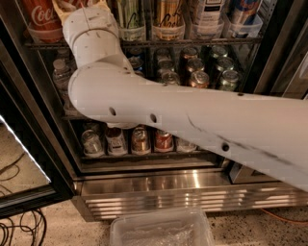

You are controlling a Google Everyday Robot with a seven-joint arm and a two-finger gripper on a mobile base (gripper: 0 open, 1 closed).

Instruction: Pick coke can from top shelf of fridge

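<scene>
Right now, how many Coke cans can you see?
2 Coke cans, top shelf, far left, beside the arm. More may hide behind it; the gripper is partly in view at the top edge.

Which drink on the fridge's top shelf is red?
The coke cans at the far left: red with white script, while the neighbouring cans are green, gold or pale. The gripper is right by them, at the top edge.

Place: self-serve drinks spot, shop or office pantry, hard to call which.
Giveaway: commercial fridge (159,187), black frame, ribbed steel base.
Stock: wire racks crammed with rows of cans and bottles.
Floor: speckled, hard (57,226), loose cables (19,230) trailing.
Gripper (79,6): up at the top shelf (192,42), right beside the coke cans (41,17).
</scene>
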